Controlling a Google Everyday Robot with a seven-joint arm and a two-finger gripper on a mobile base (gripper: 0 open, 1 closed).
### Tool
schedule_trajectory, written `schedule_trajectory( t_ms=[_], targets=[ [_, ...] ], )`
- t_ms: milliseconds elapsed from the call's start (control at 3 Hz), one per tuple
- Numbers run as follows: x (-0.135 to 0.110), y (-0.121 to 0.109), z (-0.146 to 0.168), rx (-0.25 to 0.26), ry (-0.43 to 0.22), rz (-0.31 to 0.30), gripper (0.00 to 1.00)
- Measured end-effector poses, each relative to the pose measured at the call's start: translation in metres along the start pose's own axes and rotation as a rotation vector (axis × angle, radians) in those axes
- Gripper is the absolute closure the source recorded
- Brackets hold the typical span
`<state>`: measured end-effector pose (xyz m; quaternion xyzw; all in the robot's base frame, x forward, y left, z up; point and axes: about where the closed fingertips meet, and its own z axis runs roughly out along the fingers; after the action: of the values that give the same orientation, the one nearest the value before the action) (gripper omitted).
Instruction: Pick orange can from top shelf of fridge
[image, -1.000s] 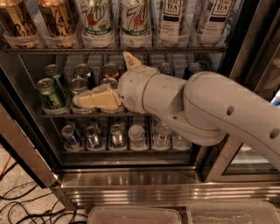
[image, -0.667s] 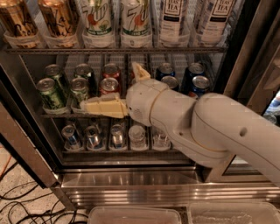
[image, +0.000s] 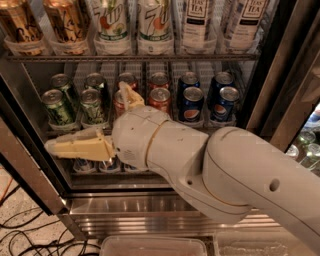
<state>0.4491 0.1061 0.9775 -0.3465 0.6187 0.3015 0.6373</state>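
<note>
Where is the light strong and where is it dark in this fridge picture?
Camera view: warm light gleams on the orange can at far left of the top shelf; glints sit on the soda cans below; the fridge interior behind the racks is dark; the arm is evenly lit, its open claw low left before the middle rack.

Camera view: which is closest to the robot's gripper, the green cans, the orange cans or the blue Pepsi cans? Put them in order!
The gripper, fingers open, sits low on the left.
1. Green cans: left side, just above it.
2. Orange cans: higher up, on the top shelf, left.
3. Pepsi cans: same row as the green cans, far right.
</note>
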Motion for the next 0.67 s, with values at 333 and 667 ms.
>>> schedule_trajectory(
  t_ms=[333, 667],
  targets=[
    [-0.002, 0.006, 0.001, -0.02, -0.001, -0.005, 0.0],
    [-0.012, 0.011, 0.014, -0.049, -0.005, -0.025, 0.0]
  ],
)
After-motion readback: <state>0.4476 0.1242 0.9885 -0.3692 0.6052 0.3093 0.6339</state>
